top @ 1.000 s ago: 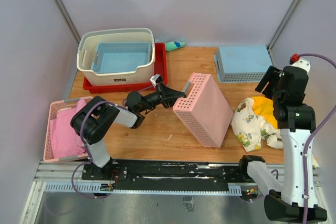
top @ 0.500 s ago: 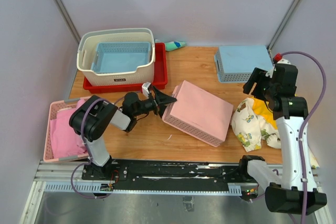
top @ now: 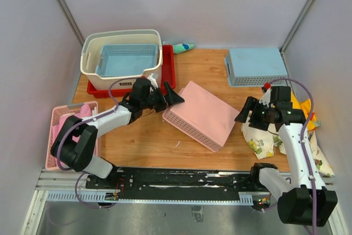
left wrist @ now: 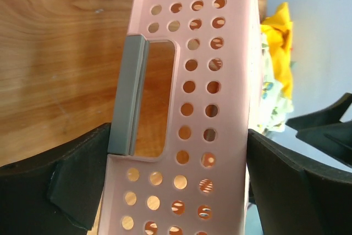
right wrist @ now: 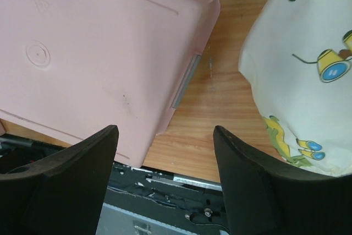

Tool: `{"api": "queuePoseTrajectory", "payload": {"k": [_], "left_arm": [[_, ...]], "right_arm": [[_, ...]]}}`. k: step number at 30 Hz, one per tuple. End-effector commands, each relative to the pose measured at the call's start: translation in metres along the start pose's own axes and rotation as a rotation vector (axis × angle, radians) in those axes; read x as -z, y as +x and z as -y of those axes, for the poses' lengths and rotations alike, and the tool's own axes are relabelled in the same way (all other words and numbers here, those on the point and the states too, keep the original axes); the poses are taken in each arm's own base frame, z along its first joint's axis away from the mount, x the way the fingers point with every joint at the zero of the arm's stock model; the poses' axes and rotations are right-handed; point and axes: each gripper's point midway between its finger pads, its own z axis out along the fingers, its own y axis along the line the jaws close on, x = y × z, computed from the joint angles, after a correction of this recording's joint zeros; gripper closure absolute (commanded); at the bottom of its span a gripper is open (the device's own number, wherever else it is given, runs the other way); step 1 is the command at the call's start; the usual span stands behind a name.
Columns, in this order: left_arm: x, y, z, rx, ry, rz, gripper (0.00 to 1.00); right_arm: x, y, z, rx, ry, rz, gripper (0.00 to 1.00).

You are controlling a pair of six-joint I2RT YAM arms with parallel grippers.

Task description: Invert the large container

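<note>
Tabletop now bears pink basket base-up (earlier tilted); left gripper and right gripper gape wide.

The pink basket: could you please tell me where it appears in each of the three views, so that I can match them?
Top external: the pink basket lies base up at mid-table.
Left wrist: its perforated end wall, with the handle slot, fills the centre.
Right wrist: its plain base fills the upper left.
Shared landmark: the patterned cloth, right of the basket in all three views.
</note>
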Motion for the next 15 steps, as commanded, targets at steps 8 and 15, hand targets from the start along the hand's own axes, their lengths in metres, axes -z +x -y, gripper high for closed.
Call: {"api": "queuePoseTrajectory", "payload": {"k": [8,15], "left_arm": [[0.027,0.010,-0.030,-0.341,-0.325,-0.064,0.01],[0.049,-0.006,-0.007,-0.391,-0.330,-0.016,0.01]], "right_arm": [[-0.018,0.027,-0.007,-0.078,-0.094,-0.125,0.28],[-0.019,0.034,-0.003,-0.096,-0.077,-0.138,0.28]]}}
